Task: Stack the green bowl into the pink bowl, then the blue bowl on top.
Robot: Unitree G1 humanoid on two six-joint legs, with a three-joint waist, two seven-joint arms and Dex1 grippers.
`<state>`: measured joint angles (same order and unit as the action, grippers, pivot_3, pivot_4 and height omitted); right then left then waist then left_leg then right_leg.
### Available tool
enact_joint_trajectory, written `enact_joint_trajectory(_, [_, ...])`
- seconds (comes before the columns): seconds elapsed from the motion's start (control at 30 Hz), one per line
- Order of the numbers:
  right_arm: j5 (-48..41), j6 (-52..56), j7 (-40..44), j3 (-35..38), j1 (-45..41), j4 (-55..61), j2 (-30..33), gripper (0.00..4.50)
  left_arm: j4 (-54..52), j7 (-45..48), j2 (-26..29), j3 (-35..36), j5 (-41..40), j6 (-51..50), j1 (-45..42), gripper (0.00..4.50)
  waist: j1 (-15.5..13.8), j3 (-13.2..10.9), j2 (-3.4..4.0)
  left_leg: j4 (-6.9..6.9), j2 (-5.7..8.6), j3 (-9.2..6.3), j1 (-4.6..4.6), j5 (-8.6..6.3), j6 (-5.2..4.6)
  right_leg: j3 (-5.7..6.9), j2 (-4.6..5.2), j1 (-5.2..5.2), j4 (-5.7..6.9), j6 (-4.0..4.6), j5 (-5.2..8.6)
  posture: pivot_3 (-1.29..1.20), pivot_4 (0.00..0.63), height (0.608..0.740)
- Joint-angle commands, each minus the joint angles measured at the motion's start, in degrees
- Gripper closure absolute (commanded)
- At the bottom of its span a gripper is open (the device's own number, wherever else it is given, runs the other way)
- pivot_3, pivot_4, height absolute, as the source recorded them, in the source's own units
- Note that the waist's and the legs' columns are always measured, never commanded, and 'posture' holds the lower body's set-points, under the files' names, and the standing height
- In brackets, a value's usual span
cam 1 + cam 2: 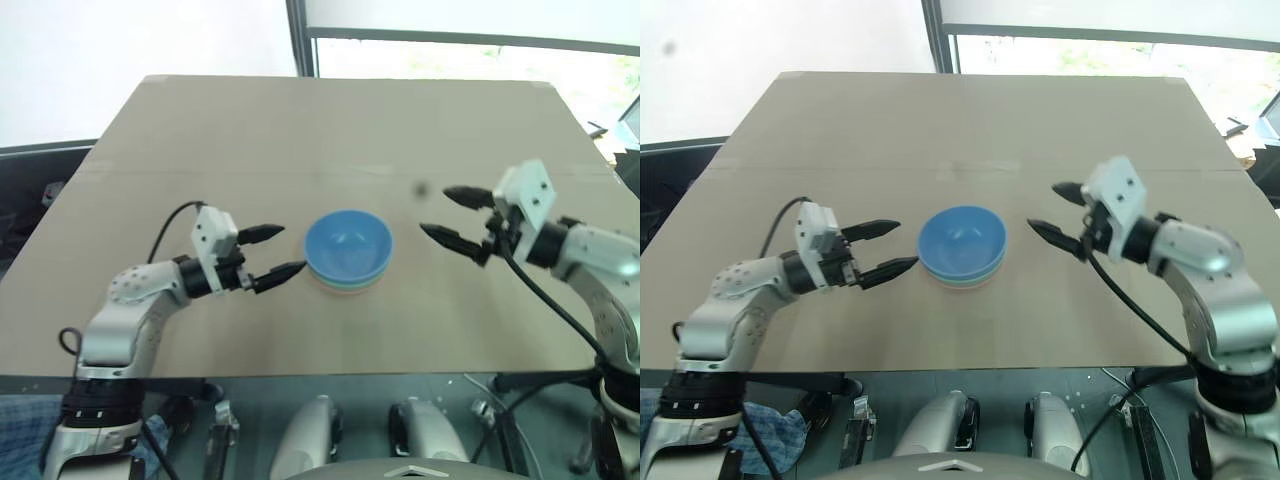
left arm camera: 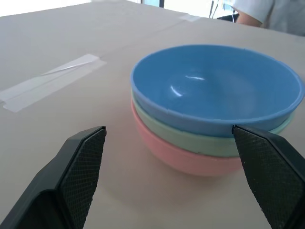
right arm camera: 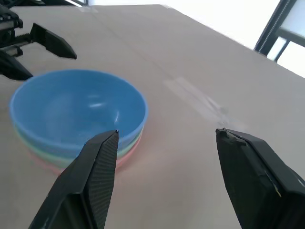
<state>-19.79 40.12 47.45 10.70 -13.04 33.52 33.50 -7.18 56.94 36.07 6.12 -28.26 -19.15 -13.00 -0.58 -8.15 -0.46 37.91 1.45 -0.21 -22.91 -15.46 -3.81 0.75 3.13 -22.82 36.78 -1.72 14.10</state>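
Three bowls stand nested at the middle of the table (image 1: 330,130). The blue bowl (image 1: 347,244) is on top, the green bowl (image 2: 190,136) sits under it, and the pink bowl (image 2: 186,160) is at the bottom. My left gripper (image 1: 276,252) is open just left of the stack, its fingers pointing at it with nothing between them. To the right of the stack my right gripper (image 1: 447,214) is open too, a short gap away and holding nothing. In the right wrist view the stack (image 3: 76,114) lies beyond the left finger.
Strips of clear tape (image 2: 52,78) run across the tan tabletop behind the bowls. A window frame (image 1: 300,40) stands beyond the far edge. Dark equipment lies off the right side of the table (image 1: 625,130).
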Motion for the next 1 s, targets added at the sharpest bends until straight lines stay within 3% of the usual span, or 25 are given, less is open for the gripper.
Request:
enact_joint_trajectory(0.03, [-2.57,-5.39,1.98,7.47,5.16,0.94,2.39,1.11,-0.52,-0.71,0.04,0.77,0.4,1.55,-0.82,0.0,-0.15,-0.01,0.02,0.02,-0.01,0.0,0.04,0.0,0.0,0.0,0.0,0.04,0.01,0.0,0.0,0.0,0.15,0.74])
enact_joint_trajectory(0.3, [-5.22,-12.29,5.07,13.67,13.78,-2.65,5.87,1.11,-1.97,-3.84,-0.33,2.87,1.3,4.02,2.66,0.0,-0.12,0.0,0.02,0.04,-0.05,0.0,0.14,0.0,0.0,0.0,-0.04,0.12,0.01,0.0,0.01,0.0,0.15,0.74])
enact_joint_trajectory(1.0, [-5.08,-22.71,8.04,8.16,16.13,-10.61,7.36,1.11,-10.05,-8.95,-0.04,5.89,0.82,4.01,11.28,0.0,-0.31,0.0,0.02,0.08,-0.06,-0.01,0.13,-0.01,-0.02,0.0,-0.02,0.15,-0.01,0.01,0.01,0.0,0.15,0.74])
